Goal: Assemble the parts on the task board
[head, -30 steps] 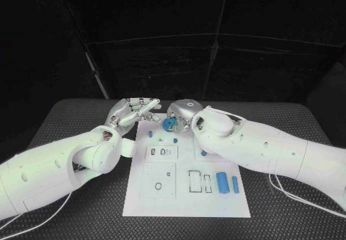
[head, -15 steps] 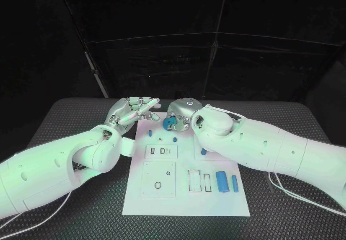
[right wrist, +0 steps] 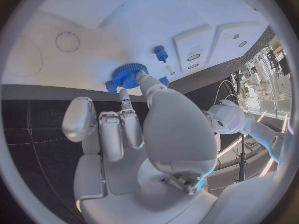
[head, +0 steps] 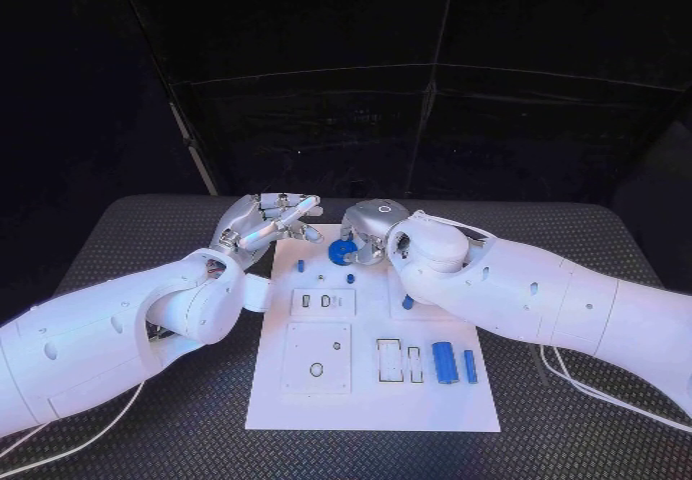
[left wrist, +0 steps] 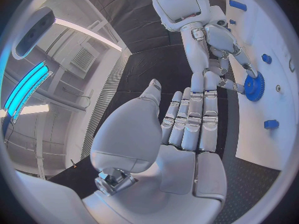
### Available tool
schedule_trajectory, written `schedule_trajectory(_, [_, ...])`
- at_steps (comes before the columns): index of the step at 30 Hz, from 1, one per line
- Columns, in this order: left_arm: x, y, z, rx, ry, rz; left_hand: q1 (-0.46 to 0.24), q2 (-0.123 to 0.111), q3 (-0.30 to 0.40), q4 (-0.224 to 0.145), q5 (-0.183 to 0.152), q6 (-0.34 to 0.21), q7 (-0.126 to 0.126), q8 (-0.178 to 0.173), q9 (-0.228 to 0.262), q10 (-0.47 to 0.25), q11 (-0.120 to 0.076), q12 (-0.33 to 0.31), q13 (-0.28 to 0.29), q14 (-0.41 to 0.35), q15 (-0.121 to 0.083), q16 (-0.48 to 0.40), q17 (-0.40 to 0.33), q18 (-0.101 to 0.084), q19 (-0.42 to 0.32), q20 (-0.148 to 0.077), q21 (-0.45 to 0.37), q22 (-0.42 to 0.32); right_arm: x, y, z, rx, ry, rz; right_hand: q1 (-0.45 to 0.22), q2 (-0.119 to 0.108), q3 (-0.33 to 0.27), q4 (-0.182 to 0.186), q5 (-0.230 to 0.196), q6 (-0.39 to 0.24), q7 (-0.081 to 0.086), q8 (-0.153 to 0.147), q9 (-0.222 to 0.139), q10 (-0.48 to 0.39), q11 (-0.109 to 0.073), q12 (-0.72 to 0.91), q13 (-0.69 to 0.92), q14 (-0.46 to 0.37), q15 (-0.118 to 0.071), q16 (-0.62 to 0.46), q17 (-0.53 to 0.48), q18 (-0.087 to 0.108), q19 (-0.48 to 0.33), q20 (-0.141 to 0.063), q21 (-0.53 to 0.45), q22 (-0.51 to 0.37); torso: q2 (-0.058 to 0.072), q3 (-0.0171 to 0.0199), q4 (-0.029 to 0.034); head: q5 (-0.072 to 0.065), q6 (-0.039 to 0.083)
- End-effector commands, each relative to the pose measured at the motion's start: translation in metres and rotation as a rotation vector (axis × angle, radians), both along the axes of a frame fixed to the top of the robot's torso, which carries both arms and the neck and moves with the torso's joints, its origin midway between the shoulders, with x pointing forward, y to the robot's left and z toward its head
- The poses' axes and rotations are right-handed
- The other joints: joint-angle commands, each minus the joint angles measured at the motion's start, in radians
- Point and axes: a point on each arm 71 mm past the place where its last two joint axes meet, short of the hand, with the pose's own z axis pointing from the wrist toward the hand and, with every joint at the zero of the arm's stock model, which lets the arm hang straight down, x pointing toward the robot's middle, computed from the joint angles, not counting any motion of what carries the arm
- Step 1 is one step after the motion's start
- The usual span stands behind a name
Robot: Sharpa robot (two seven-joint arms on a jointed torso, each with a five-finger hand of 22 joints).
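Observation:
The white task board [head: 375, 400] lies in the middle of the black table. My right hand [head: 372, 226] hovers over the board's far end and pinches a blue gear [head: 342, 252] between thumb and a finger. The gear [right wrist: 129, 75] sits low at the board surface, as does the gear [left wrist: 253, 88] in the left wrist view. My left hand [head: 267, 226] is raised just left of the board's far corner, fingers straight and close together, thumb apart, holding nothing. Its fingers point toward the right hand [left wrist: 218, 45].
Two blue bars [head: 446, 362] [head: 470, 366] lie at the board's near right. Small blue pegs [head: 300, 267] [head: 351, 279] stand near the gear, another blue piece [head: 408, 301] beside my right arm. Recessed plates [head: 325, 301] [head: 319, 358] occupy the board's left half. Cables [head: 577, 385] trail at the right.
My right hand has shifted slightly right and lowered the blue gear a little toward the board. The left hand has stayed almost where it was.

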Motion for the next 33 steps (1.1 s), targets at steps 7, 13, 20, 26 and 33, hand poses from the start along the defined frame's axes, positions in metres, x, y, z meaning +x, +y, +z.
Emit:
schedule_trajectory(7, [0.0,-0.002,0.001,-0.002,-0.007,-0.012,0.002,0.012,-0.005,-0.003,0.004,0.004,-0.001,-0.006,-0.001,0.003,0.001,-0.006,-0.001,-0.007,0.0,0.003,0.001,0.008,-0.001,0.004,0.004,0.002,0.001,0.0,0.001,0.015,0.008,-0.007,-0.076,-0.005,-0.073,0.066,-0.042,-0.048,0.01,-0.042,-0.001,-0.009,0.011,-0.008,0.062,0.081,0.013,-0.005,0.151,-0.011,0.012,0.007,0.012,0.009,0.0,0.0,-0.0003,-0.001,0.0])
schedule_trajectory(13, [0.001,-0.001,0.001,-0.002,-0.006,-0.011,0.001,0.013,-0.006,-0.003,0.004,0.004,-0.001,-0.007,-0.001,0.004,0.001,-0.007,-0.001,-0.008,0.0,0.003,0.002,0.008,-0.001,0.004,0.004,0.002,0.003,-0.003,-0.003,0.024,0.061,-0.024,-0.183,0.034,-0.161,0.185,0.085,-0.039,0.01,-0.048,0.001,0.0,0.011,0.0,0.075,0.084,0.014,0.001,0.167,-0.014,0.021,0.009,0.023,0.028,0.001,0.0002,-0.0005,-0.002,-0.001])
schedule_trajectory(20, [0.001,-0.001,0.001,-0.001,-0.005,-0.011,0.001,0.013,-0.006,-0.003,0.004,0.004,-0.001,-0.007,-0.001,0.004,0.001,-0.007,-0.001,-0.008,0.0,0.003,0.002,0.008,-0.001,0.004,0.004,0.002,0.003,-0.013,0.003,0.1,0.016,-0.036,-0.2,0.053,-0.215,0.179,0.177,-0.035,0.009,-0.053,0.001,0.004,0.011,0.004,0.081,0.085,0.014,0.002,0.17,-0.016,0.027,0.009,0.031,0.043,0.0,0.001,-0.0004,-0.003,0.001])
schedule_trajectory(26, [0.002,0.002,0.0,0.003,-0.003,-0.003,0.001,0.013,-0.006,-0.003,0.004,0.004,-0.001,-0.007,-0.001,0.004,0.001,-0.007,-0.001,-0.008,0.0,0.003,0.002,0.008,-0.001,0.004,0.004,0.002,-0.005,-0.041,0.017,0.314,-0.057,0.022,-0.146,0.059,-0.245,0.166,0.18,-0.036,0.011,-0.061,0.001,0.003,0.012,0.003,0.08,0.084,0.014,0.0,0.164,-0.018,0.03,0.009,0.036,0.05,-0.003,0.0017,-0.005,-0.006,0.007])
schedule_trajectory(33, [0.004,0.007,-0.001,0.009,-0.002,0.009,0.001,0.013,-0.006,-0.003,0.004,0.004,-0.001,-0.007,-0.001,0.004,0.001,-0.007,-0.001,-0.008,0.0,0.003,0.002,0.008,-0.001,0.004,0.004,0.002,-0.01,-0.111,0.016,0.482,0.098,0.001,0.055,0.092,-0.198,0.045,0.17,-0.013,0.008,-0.06,0.003,0.0,0.007,-0.003,0.077,0.08,0.01,-0.007,0.149,-0.015,0.02,0.006,0.03,0.039,-0.011,0.0064,-0.0214,-0.004,0.02])
